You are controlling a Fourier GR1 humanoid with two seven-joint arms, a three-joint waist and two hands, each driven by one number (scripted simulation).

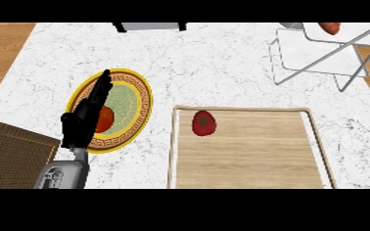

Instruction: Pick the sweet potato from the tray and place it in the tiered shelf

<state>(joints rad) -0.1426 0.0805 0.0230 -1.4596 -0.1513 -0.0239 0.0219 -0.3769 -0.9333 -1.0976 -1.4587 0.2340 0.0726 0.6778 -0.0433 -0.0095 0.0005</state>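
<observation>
A wooden tray [245, 166] lies on the marble counter at the lower right. Near its far left corner sits a red fruit with a green top [204, 123]. The white wire tiered shelf [318, 54] stands at the back right. On its upper tier, cut by the view's edge, lies an orange-red thing [330, 27] that looks like the sweet potato. My left hand [85, 117] hovers at the left over a yellow-rimmed plate [137, 103], fingers straight and pointing away from me. It partly hides a red round item [107, 120] on the plate. My right hand does not show.
A brown woven mat [22, 149] lies at the lower left beside the plate. A dark and grey object [150, 26] stands at the counter's far edge. Bare marble counter [217, 63] stretches between plate, tray and shelf.
</observation>
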